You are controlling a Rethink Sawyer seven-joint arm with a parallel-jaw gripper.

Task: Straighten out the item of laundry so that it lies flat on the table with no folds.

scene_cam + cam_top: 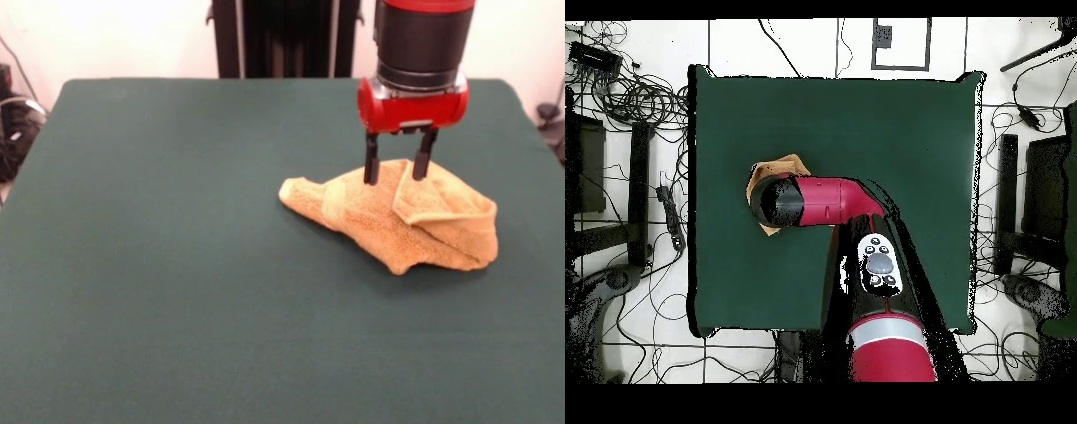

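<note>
White tiled floor [635, 340] with dark grout lines surrounds the work area in the overhead view. Tangled black cables [640, 95] lie coiled across it at upper left. Black equipment stands [1005, 205] flank both sides. A pale wall [132, 40] appears behind in the front view.

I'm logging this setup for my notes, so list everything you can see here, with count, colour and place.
towel: one, orange-tan, crumpled and folded on the table, right of centre in the front view.
table: one, dark green, fills most of the front view and the middle of the overhead view.
cables: many, black, on the floor around the table in the overhead view.
arm: one, red and black, reaching over the towel.
gripper: one, red body with black fingers, open, tips above the towel.
</note>
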